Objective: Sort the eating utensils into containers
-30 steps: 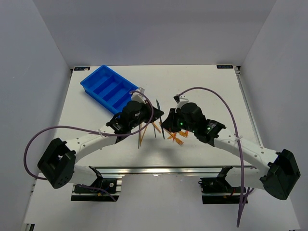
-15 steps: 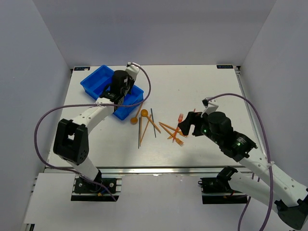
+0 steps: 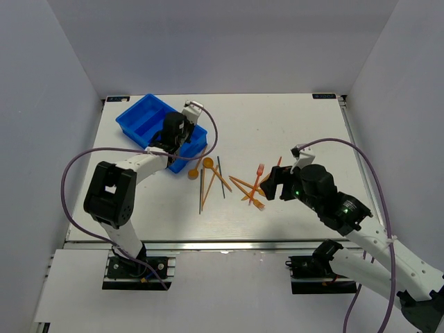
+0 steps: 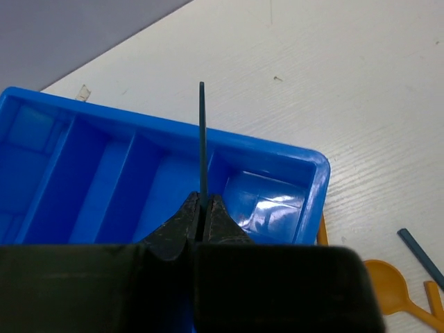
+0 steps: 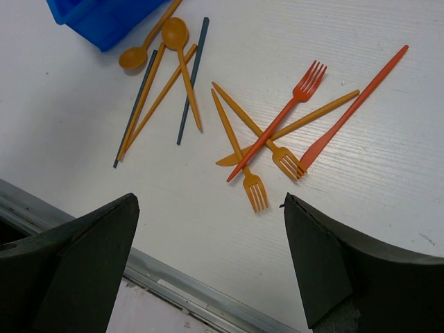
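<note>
The blue tray (image 3: 142, 119) lies at the table's far left. My left gripper (image 3: 177, 141) hangs over its near end, shut on a thin dark blue stick (image 4: 202, 139) that stands up from the jaws above the compartments (image 4: 104, 187). The other utensils lie loose mid-table: two orange spoons (image 5: 175, 31), a blue stick (image 5: 192, 80), a dark grey stick (image 5: 135, 107), orange sticks, orange forks (image 5: 254, 187), a red fork (image 5: 305, 82), a red knife (image 5: 354, 104) and an orange knife (image 5: 298, 123). My right gripper (image 5: 209, 201) is wide open and holds nothing, raised just right of that pile (image 3: 250, 186).
The tray's near corner (image 5: 104, 17) sits close to the spoons. The table's metal front rail (image 5: 180, 288) runs below the pile. Grey walls enclose the table on three sides. Purple cables loop off both arms.
My left arm carried the blue stick from the pile up to the tray. My right arm pulled back to the right of the pile and its jaws opened wide.
</note>
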`<state>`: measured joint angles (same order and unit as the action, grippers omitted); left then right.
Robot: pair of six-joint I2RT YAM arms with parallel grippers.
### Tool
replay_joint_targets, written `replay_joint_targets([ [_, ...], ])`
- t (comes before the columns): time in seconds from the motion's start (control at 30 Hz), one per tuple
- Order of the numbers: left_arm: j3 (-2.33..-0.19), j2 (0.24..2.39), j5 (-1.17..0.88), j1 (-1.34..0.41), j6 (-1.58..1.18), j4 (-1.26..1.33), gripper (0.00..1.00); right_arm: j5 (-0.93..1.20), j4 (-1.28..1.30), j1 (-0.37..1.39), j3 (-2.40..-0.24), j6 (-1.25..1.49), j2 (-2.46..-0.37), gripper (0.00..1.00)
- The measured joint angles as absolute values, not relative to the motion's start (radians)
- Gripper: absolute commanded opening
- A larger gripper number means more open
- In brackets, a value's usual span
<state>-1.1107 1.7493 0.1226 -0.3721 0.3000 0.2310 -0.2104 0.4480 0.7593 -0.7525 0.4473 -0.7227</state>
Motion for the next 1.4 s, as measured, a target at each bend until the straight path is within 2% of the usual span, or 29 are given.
replay_joint_targets([
  [0.07, -1.077, 1.747, 0.117, -0.372, 0.282, 0.258, 0.16, -0.21, 0.446, 0.759, -0.749, 0.445, -0.728, 0.89],
  [0.13, -1.045, 1.745, 0.109, -0.372, 0.263, 0.271, 0.16, -0.21, 0.446, 0.759, -0.748, 0.444, -0.736, 0.89],
  [0.2, -1.018, 1.744, 0.096, -0.372, 0.249, 0.278, 0.21, -0.209, 0.445, 0.759, -0.748, 0.443, -0.743, 0.9],
  [0.27, -1.007, 1.744, 0.089, -0.372, 0.239, 0.27, 0.35, -0.209, 0.445, 0.759, -0.748, 0.441, -0.749, 0.89],
  [0.3, -1.007, 1.744, 0.088, -0.372, 0.237, 0.267, 0.53, -0.209, 0.445, 0.759, -0.748, 0.44, -0.749, 0.89],
  [0.5, -1.007, 1.699, 0.088, -0.372, 0.205, 0.263, 0.72, -0.214, 0.441, 0.759, -0.748, 0.438, -0.756, 0.89],
  [0.53, -1.007, 1.673, 0.092, -0.372, 0.199, 0.261, 0.79, -0.215, 0.438, 0.759, -0.748, 0.437, -0.765, 0.89],
  [0.57, -1.007, 1.646, 0.096, -0.372, 0.194, 0.262, 0.95, -0.215, 0.437, 0.759, -0.749, 0.437, -0.778, 0.89],
  [0.6, -1.008, 1.617, 0.104, -0.372, 0.189, 0.262, 0.98, -0.215, 0.435, 0.759, -0.751, 0.438, -0.794, 0.89],
  [0.77, -1.082, 1.469, 0.196, -0.372, 0.118, 0.173, 0.98, -0.256, 0.429, 0.757, -0.764, 0.46, -0.918, 0.89],
  [0.87, -1.206, 1.406, 0.288, -0.372, -0.018, 0.016, 0.98, -0.326, 0.446, 0.744, -0.804, 0.507, -1.048, 0.89],
  [1.0, -1.303, 1.301, 0.36, -0.371, -0.183, -0.19, 0.98, -0.411, 0.456, 0.724, -0.841, 0.572, -1.209, 0.68],
  [1.03, -1.294, 1.253, 0.366, -0.369, -0.213, -0.233, 0.98, -0.422, 0.456, 0.712, -0.846, 0.581, -1.243, 0.54],
  [1.07, -1.267, 1.196, 0.369, -0.368, -0.234, -0.262, 0.98, -0.429, 0.454, 0.699, -0.848, 0.588, -1.272, 0.49],
  [1.23, -1.023, 0.904, 0.375, -0.368, -0.271, -0.35, 0.98, -0.426, 0.411, 0.581, -0.849, 0.603, -1.376, 0.5],
  [1.4, -0.83, 0.775, 0.379, -0.368, -0.279, -0.395, 0.98, -0.409, 0.371, 0.494, -0.888, 0.583, -1.536, 0.48],
])
